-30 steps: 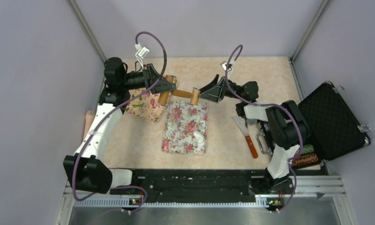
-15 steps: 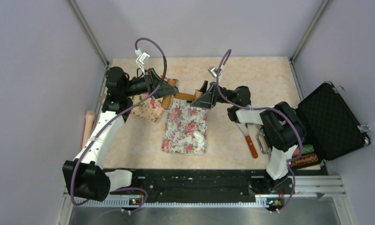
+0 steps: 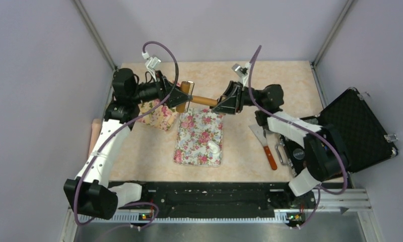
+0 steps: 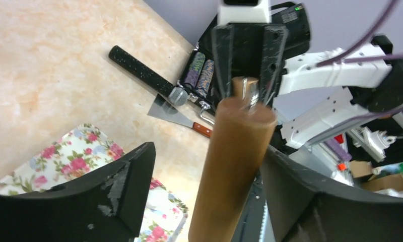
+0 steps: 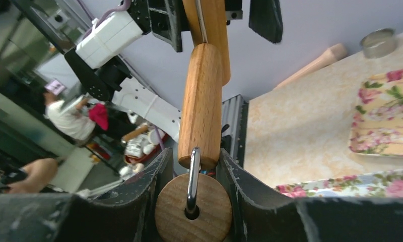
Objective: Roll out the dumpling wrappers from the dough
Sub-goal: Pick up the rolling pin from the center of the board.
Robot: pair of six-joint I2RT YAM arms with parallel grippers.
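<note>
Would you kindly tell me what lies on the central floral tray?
A small white piece of dough lies toward its right edge. The tray's far right corner is hidden by the right hand, closed on the rolling pin.

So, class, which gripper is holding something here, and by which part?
The right gripper clamps the rolling pin by the small roller at its end. The left gripper stands open around the other end, apparently not gripping.
</note>
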